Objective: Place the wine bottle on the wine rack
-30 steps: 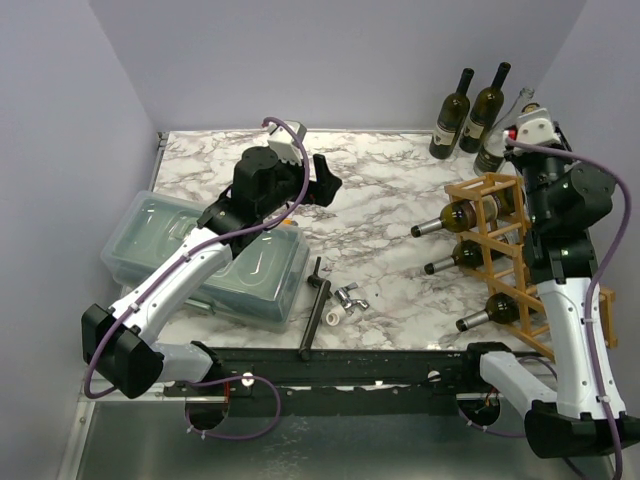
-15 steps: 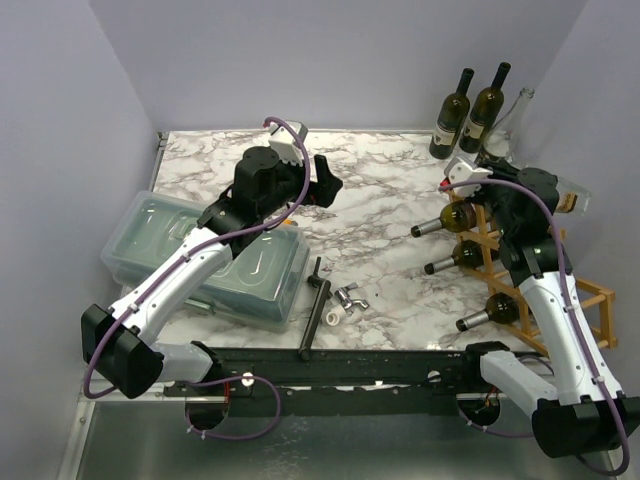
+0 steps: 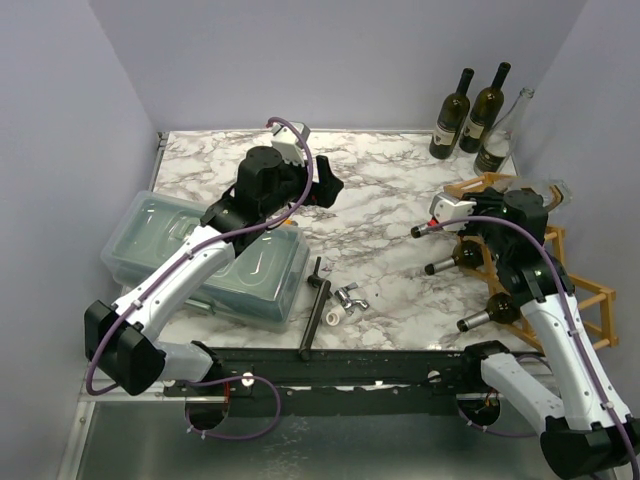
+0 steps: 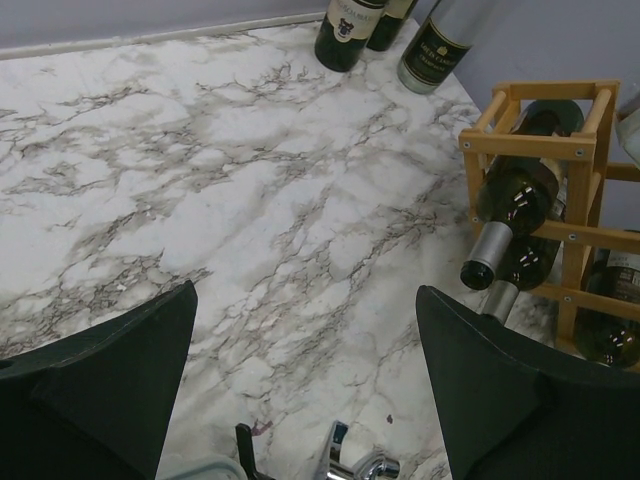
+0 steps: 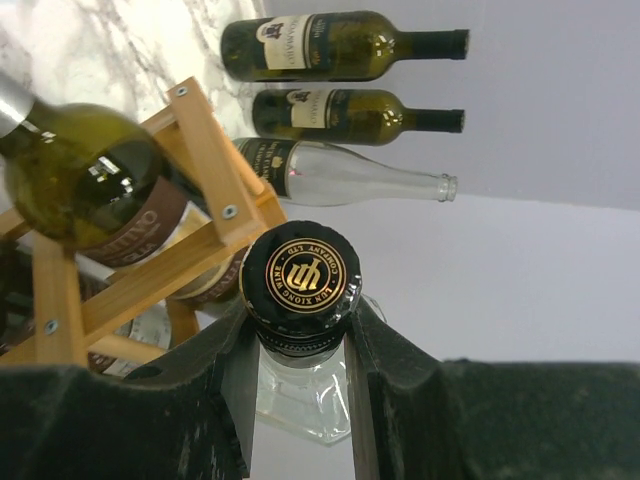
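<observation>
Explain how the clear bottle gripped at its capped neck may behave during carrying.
The gripped bottle looks like glass: probably rigid, fragile if knocked against the wine rack. The right gripper has its jaws only on the smooth neck, so it might slip or swing.

A robot lab cell: plain lilac walls [image 3: 300, 60] box in a marble-print table [image 3: 390, 200]

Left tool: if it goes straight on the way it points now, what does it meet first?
Probably the bare marble table: the open left tool aims down across it. The wine rack sits right of that line, the standing bottles farther back. Depth is hard to judge.
</observation>
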{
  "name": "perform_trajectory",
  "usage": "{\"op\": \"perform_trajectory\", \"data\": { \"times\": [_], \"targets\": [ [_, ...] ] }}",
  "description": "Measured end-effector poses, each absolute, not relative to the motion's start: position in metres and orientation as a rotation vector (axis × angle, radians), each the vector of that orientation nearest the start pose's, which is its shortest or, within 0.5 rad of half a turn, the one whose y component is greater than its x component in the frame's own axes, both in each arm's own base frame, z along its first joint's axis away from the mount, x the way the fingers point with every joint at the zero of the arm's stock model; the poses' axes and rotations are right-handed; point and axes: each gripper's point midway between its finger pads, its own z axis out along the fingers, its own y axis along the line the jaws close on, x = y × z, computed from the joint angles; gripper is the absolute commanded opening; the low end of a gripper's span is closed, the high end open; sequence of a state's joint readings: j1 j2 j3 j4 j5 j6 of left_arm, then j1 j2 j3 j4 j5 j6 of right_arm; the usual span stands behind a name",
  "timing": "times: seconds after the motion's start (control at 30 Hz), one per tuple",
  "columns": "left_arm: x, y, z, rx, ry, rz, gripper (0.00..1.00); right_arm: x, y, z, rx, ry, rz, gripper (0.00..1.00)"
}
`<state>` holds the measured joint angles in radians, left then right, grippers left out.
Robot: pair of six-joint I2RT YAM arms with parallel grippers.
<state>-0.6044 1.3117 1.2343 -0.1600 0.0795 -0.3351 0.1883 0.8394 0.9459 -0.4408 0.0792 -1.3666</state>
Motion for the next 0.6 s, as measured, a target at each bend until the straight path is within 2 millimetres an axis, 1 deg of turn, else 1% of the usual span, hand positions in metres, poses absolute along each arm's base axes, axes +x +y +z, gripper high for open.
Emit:
{"op": "perform_trajectory", "data": {
  "times": [0.23,0.47,0.6],
  "targets": [
    [0.343,-0.270,0.307,0.310,1.858,-0.727,0.92,0.300,0.002,0.282,-1.434,1.501,-0.851,0.01],
    [0.344,-0.270,0.305,0.311,1.864,-0.719,0.92,0.290,0.002,0.281,-1.477,1.480,-0.859,0.01],
    [0.344,-0.270,0.305,0.312,1.864,-0.716,0.92,0.282,0.003,0.275,-1.573,1.462,-0.855,0.01]
  ]
}}
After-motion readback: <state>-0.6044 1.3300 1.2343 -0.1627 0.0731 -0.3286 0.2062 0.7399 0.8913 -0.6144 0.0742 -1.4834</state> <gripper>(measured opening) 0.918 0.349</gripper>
